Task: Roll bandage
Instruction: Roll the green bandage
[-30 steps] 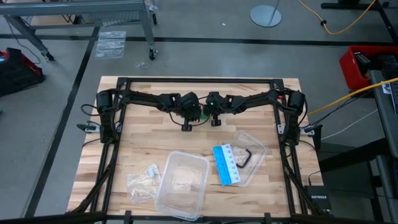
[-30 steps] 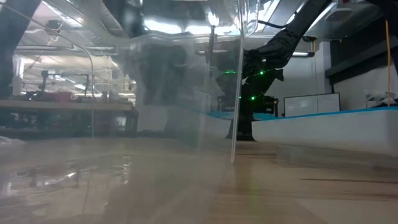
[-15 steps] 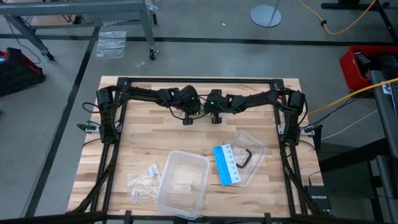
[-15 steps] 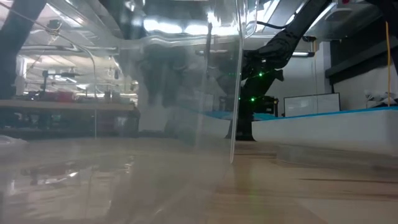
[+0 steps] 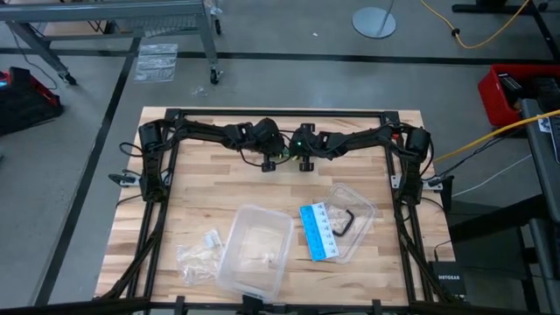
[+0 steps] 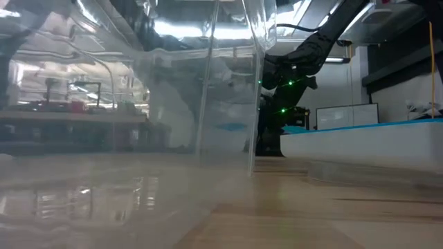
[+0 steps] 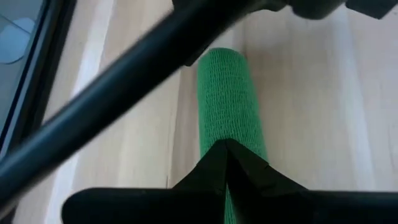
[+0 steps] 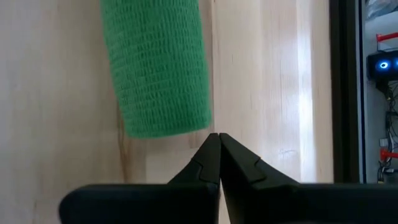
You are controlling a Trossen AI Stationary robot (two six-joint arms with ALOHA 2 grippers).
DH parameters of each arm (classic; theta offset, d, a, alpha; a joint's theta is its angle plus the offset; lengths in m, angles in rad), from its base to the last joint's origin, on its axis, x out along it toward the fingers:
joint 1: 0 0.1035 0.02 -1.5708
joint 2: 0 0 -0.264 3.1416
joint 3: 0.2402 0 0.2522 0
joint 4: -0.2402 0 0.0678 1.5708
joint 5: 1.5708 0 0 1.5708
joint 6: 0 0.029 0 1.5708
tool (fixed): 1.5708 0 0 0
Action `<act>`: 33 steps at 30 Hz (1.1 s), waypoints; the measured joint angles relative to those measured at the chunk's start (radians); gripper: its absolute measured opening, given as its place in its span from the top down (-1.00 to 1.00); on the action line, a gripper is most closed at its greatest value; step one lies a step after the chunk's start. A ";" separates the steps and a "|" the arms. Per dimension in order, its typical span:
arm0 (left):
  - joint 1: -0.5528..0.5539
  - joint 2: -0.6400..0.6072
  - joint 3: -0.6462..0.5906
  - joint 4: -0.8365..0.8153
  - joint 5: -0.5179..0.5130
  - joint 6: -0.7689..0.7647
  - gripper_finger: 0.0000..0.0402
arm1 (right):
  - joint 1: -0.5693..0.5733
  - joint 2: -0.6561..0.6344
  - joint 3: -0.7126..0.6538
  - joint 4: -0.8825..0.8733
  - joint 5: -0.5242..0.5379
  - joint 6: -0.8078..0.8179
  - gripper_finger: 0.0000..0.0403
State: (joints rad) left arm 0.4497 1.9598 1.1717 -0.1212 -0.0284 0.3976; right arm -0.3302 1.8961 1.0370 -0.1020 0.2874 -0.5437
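bandage (image 7: 225,106) green, no readable writing; blue card (image 5: 318,232) print illegible.

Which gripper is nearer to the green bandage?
Left. The left gripper is shut over the bandage; the right gripper, also shut, sits just off its end.

Both my arms reach inward along the table's far edge, wrists meeting near its middle. My left gripper (image 5: 270,164) has its fingers pressed together, tips down. My right gripper (image 5: 305,164) sits just beside it, fingers also pressed together.
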 joint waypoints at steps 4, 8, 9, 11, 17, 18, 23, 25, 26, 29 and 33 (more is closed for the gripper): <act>0.002 0.000 0.000 0.000 -0.002 -0.001 1.00 | 0.000 0.000 0.000 -0.002 0.000 0.001 0.96; 0.002 0.000 0.000 0.005 -0.043 -0.039 1.00 | 0.000 0.000 0.000 -0.004 0.064 0.012 0.96; 0.002 0.001 0.000 0.009 -0.058 -0.058 1.00 | 0.000 0.000 0.000 -0.005 0.093 0.022 0.96; 0.002 0.001 0.000 0.013 -0.079 -0.084 1.00 | 0.000 0.000 0.000 -0.011 0.143 0.039 0.96; 0.002 0.002 0.000 0.015 -0.091 -0.106 1.00 | 0.000 -0.002 0.000 -0.032 0.176 0.053 0.96; 0.002 0.002 0.000 0.015 -0.094 -0.108 1.00 | 0.000 -0.003 0.000 -0.039 0.184 0.065 0.96; 0.015 0.007 -0.008 -0.029 -0.145 -0.148 1.00 | 0.004 -0.012 -0.006 -0.166 0.258 0.084 0.96; 0.018 0.000 -0.007 -0.034 -0.133 -0.149 1.00 | 0.002 -0.021 -0.002 -0.194 0.267 0.091 0.96; 0.019 -0.001 -0.008 -0.034 -0.121 -0.147 1.00 | -0.002 -0.022 -0.001 -0.212 0.261 0.102 0.96; 0.017 -0.004 -0.008 -0.034 -0.111 -0.147 1.00 | -0.010 -0.023 -0.002 -0.244 0.252 0.132 0.96; 0.013 -0.014 -0.007 -0.021 -0.098 -0.151 1.00 | -0.019 -0.023 -0.003 -0.248 0.232 0.143 0.96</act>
State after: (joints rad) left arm 0.4623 1.9459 1.1648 -0.1424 -0.1265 0.2466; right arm -0.3496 1.8732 1.0344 -0.3495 0.5192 -0.4011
